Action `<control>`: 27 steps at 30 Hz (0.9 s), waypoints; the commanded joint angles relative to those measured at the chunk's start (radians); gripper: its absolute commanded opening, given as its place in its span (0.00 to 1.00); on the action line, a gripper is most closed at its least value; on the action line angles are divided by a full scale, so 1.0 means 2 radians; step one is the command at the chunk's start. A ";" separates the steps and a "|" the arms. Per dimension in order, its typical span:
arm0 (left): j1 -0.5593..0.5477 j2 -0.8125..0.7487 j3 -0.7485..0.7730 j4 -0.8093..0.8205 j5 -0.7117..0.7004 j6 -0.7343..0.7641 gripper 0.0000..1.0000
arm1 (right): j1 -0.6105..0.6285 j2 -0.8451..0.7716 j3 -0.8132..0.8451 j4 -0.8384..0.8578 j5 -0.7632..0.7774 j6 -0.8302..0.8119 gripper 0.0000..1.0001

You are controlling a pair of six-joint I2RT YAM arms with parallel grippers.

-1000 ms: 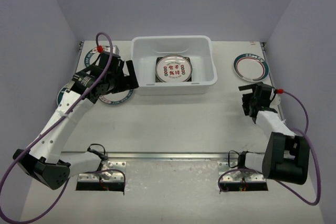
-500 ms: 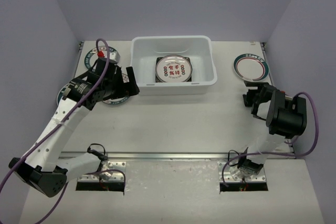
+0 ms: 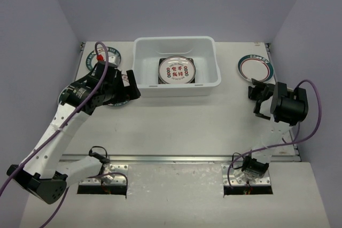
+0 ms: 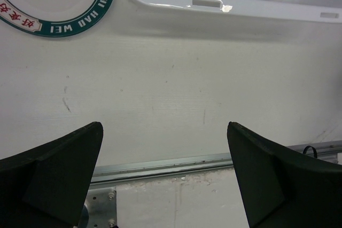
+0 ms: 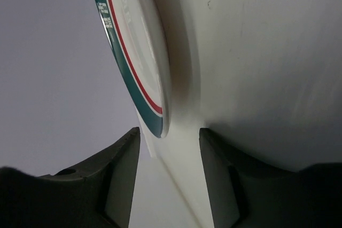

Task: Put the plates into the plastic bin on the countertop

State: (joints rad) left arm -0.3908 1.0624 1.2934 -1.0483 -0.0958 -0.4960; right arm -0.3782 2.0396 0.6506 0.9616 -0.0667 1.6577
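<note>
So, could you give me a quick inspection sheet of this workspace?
surface: off-white table, faint scuffs, metal rail at near edge.
job's things: bin holds a round plate on a square plate; right plate and left plates, partly under the arm, lie on the table.
clutter: nothing seen.
hands: left hand open, empty, near the bin; right hand straddles the right plate's rim, not visibly clamped.
cables: a purple cable loops off each arm.
surroundings: plain lavender walls.

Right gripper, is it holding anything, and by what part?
Nothing is held yet. The right gripper straddles the near rim of the plate, with a gap on each side. The left gripper is open and empty.
</note>
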 commanded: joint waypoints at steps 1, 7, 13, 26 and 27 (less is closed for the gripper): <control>0.006 0.007 0.011 0.001 -0.001 -0.013 1.00 | -0.003 0.057 0.017 -0.060 0.027 0.022 0.49; 0.006 0.010 0.004 0.000 -0.001 -0.019 1.00 | -0.003 0.093 0.048 -0.076 0.023 0.036 0.40; 0.006 0.017 0.003 -0.003 0.002 -0.025 1.00 | -0.001 0.093 0.059 -0.083 -0.002 0.027 0.03; 0.006 0.062 0.043 0.040 0.033 0.004 1.00 | 0.021 -0.099 -0.045 0.000 -0.037 0.036 0.00; 0.006 0.066 0.043 0.047 0.040 0.006 1.00 | 0.023 -0.117 -0.061 0.009 -0.036 0.044 0.00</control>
State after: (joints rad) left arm -0.3908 1.1694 1.3367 -1.0443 -0.0784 -0.5178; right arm -0.3536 1.9665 0.6035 0.8634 -0.1239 1.7031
